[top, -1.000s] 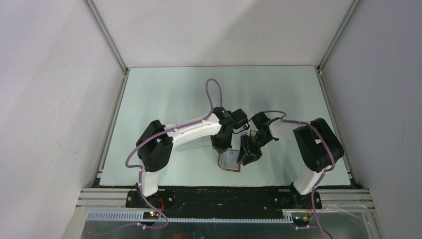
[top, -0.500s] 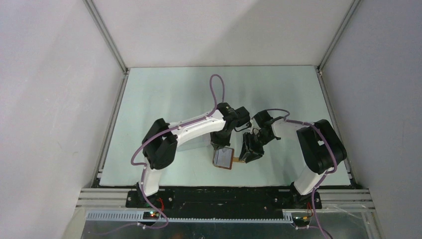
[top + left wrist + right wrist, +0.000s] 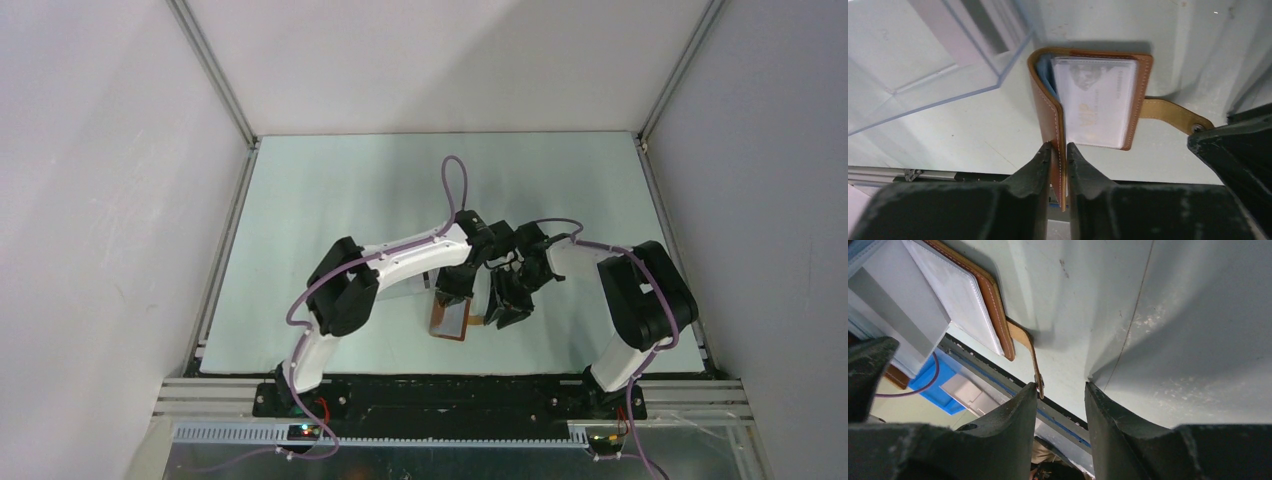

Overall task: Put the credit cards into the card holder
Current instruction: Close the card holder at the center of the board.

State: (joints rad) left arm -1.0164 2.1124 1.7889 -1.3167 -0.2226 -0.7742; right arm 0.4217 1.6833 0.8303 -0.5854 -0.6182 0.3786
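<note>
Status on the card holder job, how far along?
Done: one card sits in each card holder pocket.
In hand: the left tool pinches its raised cover. The right tool is open, beside the snap tab.
Left: no loose cards show in any view, so probably only letting go, perhaps folding the cover down.

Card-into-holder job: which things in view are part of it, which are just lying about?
Job: tan-brown leather folding card holder, cover pinched by left end effector; pale rectangular plastic cards in its clear pockets; open right end effector beside the leather snap tab.
Just there: purple cables; aluminium frame rail; blue object past the table edge.
</note>
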